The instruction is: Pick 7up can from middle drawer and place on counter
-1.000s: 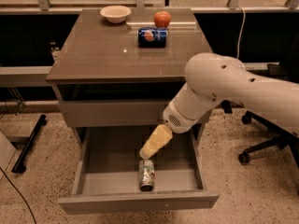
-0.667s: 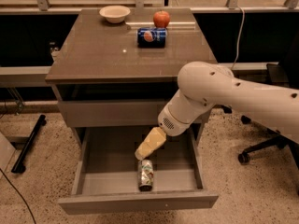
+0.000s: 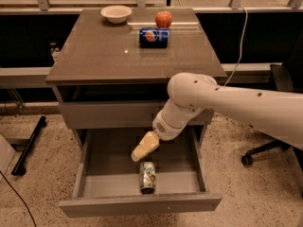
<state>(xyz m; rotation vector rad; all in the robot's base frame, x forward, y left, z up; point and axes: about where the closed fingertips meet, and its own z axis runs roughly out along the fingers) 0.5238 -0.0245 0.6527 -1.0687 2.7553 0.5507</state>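
The 7up can (image 3: 147,177) lies on its side in the open middle drawer (image 3: 94,186), near the front, its silver top toward the front panel. My gripper (image 3: 142,149) hangs on the white arm over the drawer, just above and slightly left of the can, apart from it. The counter (image 3: 109,51) is the glossy grey-brown top of the cabinet above.
On the counter stand a blue Pepsi can (image 3: 154,37) on its side, a red apple (image 3: 164,19) and a white bowl (image 3: 116,13) at the back. An office chair base (image 3: 265,152) stands at the right, a black stand leg (image 3: 28,145) at the left.
The arm has swung left and down a little. My gripper has moved closer to the can in the drawer.
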